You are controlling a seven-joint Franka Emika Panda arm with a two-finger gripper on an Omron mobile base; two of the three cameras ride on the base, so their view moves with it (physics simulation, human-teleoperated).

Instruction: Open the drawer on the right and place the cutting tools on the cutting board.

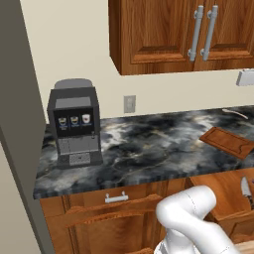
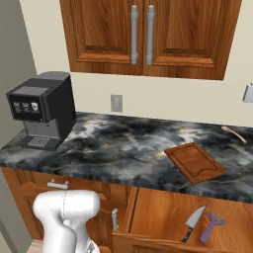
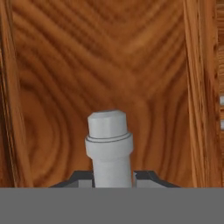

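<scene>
Two cutting tools (image 2: 193, 223) lie in the open drawer (image 2: 158, 207); fingers (image 3: 112, 181) flank its handle (image 3: 109, 144), grip unclear.

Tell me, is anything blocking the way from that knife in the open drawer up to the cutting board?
Nothing visible: the short silver-bladed knife lies uncovered in the open wooden drawer, and the reddish-brown wooden cutting board above sits bare.

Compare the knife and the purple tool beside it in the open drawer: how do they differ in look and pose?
The knife has a silver pointed blade and a dark handle; the purple tool is one pale purple colour throughout. The knife is longer and slimmer; the purple tool is shorter, with a wider head. The knife lies left of the purple tool. Both lie flat on the floor of the open drawer, apart, slanted the same way.
</scene>
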